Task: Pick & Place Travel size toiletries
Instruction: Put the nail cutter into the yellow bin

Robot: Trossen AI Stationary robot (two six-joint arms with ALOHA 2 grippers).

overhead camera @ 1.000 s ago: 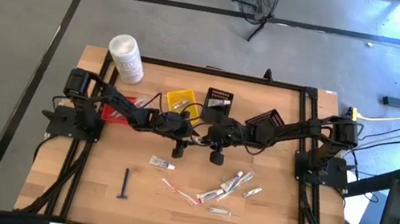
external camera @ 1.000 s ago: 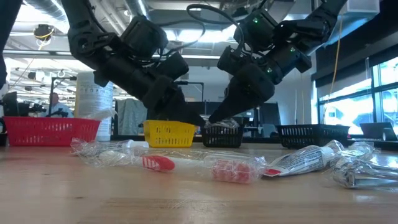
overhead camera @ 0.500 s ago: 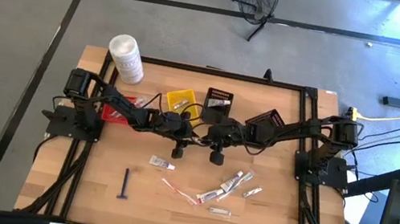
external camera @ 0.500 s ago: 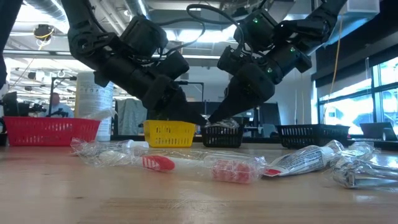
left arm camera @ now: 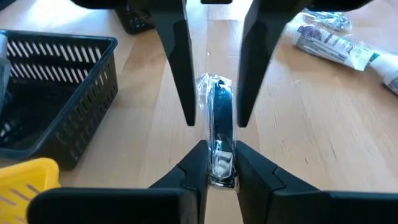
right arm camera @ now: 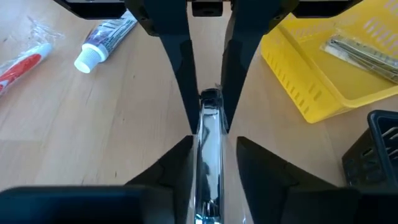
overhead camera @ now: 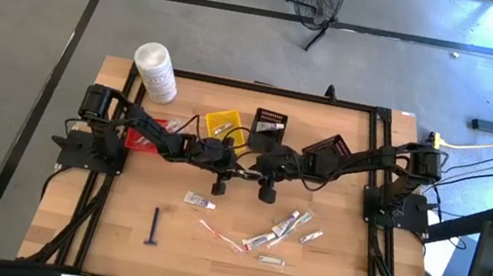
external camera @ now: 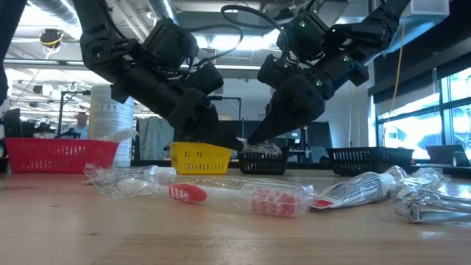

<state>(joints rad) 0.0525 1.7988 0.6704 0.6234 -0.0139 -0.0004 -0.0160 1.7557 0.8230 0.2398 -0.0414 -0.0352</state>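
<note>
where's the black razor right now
In the high view the black razor lies alone on the table's front left, left of the scattered tubes and sachets.

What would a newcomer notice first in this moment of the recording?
Both arms meet at the table's middle: the left gripper is shut on a clear-wrapped stick, while the right gripper faces it, its jaws astride the stick's other end. Behind them stands a yellow basket that already holds an item. More toiletries lie scattered on the near side of the table.
</note>
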